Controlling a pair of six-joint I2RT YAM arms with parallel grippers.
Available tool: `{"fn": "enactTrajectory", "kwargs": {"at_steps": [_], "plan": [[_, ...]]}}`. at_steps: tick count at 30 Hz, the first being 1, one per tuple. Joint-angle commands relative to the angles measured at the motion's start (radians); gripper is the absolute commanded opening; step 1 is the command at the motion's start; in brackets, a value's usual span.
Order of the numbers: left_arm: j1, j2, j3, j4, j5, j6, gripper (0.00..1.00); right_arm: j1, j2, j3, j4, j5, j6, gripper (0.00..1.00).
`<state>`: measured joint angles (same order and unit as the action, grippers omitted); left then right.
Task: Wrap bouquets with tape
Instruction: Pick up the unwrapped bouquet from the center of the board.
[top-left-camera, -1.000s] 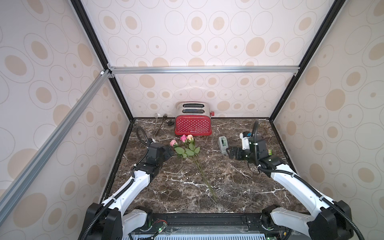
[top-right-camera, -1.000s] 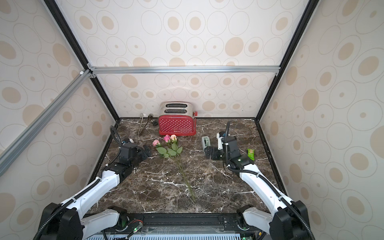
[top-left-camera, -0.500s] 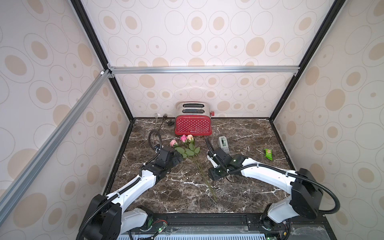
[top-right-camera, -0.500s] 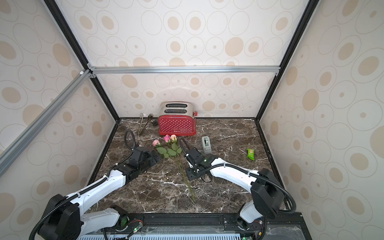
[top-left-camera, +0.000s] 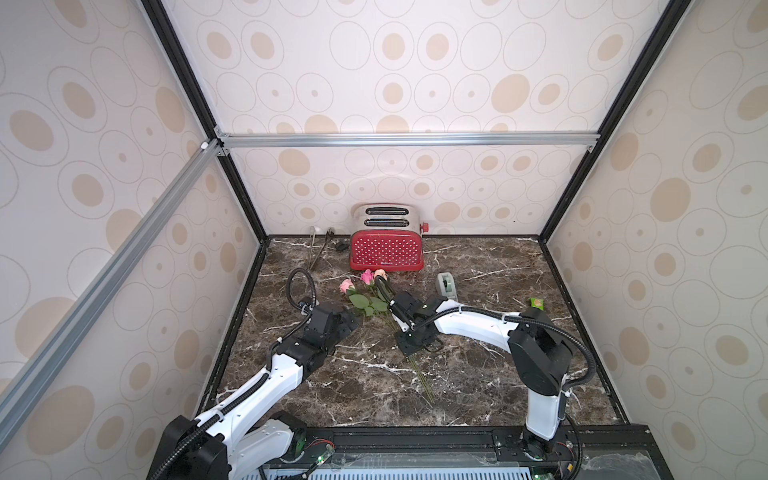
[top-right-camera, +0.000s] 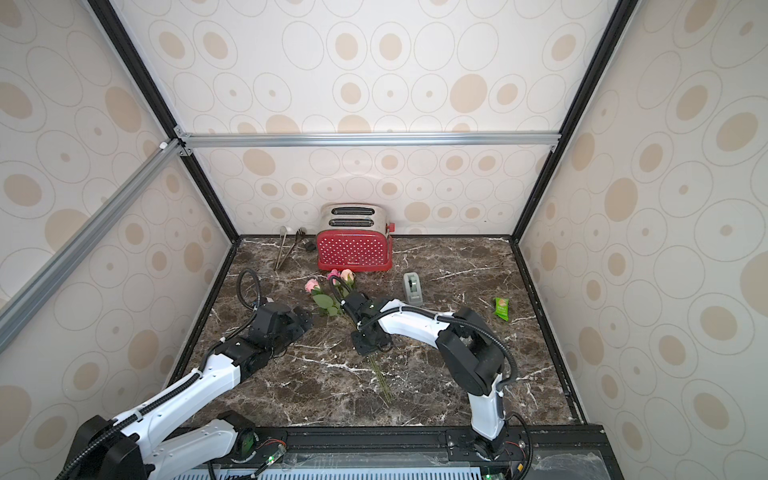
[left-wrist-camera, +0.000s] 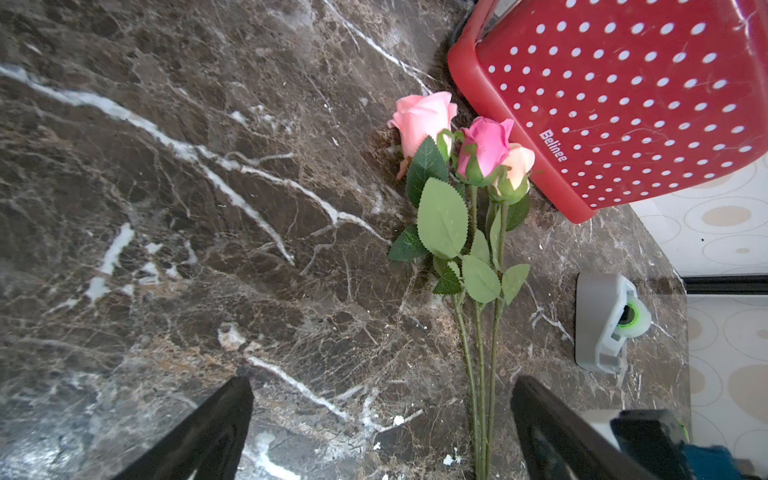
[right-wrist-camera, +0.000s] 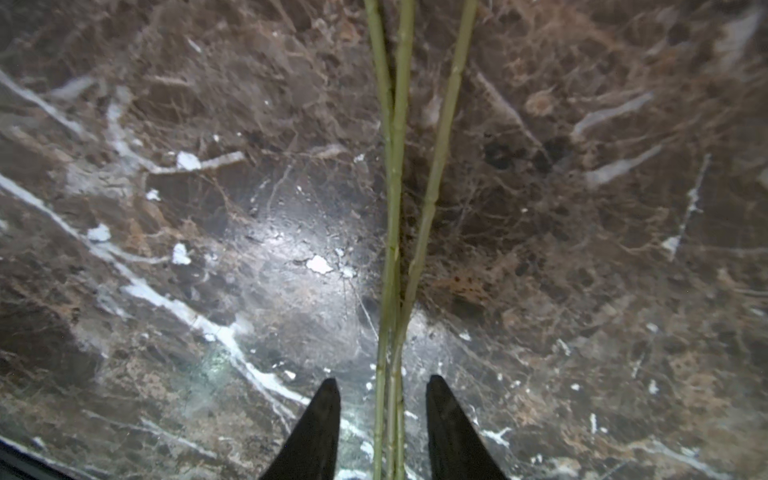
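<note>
**A:** How is the right gripper (top-left-camera: 409, 347) (right-wrist-camera: 382, 384) set?

**B:** It is pointed down at the marble table (top-left-camera: 478, 374). Its fingers (right-wrist-camera: 320, 428) are drawn in narrow, one on each side of the stems (right-wrist-camera: 395, 166). A slim gap is seen between each fingertip and the stems, so no pinch is shown.

**A:** And the left gripper (top-left-camera: 345, 322) (left-wrist-camera: 380, 386)?

**B:** Its jaws are spread wide and nothing is held. In the left wrist view the stems are seen in the gap between its fingers (left-wrist-camera: 216, 424), closer to one than the other. Whether the fingers are down at stem level cannot be told.

**A:** Where are the bouquets (top-left-camera: 368, 301) (left-wrist-camera: 457, 232) found?

**B:** They are laid flat on the table. The three blooms, two pink and one peach, are placed ahead of the left gripper's fingertips, just in front of the red toaster (top-left-camera: 386, 249). The leaves are seen between the two grippers. The bare stems are run under the right gripper, with the blooms to one side of it and the cut ends to the other.

**A:** And the tape (top-left-camera: 446, 286) (left-wrist-camera: 602, 324)?

**B:** It is stood on the table beyond the right gripper, toward the back wall and apart from it. From the left gripper it is found ahead, past the stems. It is touched by neither gripper. A small green packet (top-left-camera: 536, 303) is laid well apart from both.
</note>
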<state>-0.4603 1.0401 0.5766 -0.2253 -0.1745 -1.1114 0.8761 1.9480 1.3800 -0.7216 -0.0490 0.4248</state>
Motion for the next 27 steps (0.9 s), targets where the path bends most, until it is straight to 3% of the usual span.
{"fn": "enactTrajectory", "kwargs": {"at_steps": [1, 19, 27], "plan": [[0.003, -0.016, -0.007, -0.026, -0.028, -0.028, 0.98, 0.001, 0.037, 0.02, -0.06, 0.0, -0.008, 0.37], [0.003, -0.025, -0.034, 0.0, 0.077, -0.077, 0.98, 0.003, 0.152, 0.096, -0.098, 0.017, -0.035, 0.28], [0.003, -0.034, -0.128, 0.083, 0.174, -0.231, 0.98, 0.003, 0.163, 0.094, -0.098, -0.004, -0.039, 0.1]]}}
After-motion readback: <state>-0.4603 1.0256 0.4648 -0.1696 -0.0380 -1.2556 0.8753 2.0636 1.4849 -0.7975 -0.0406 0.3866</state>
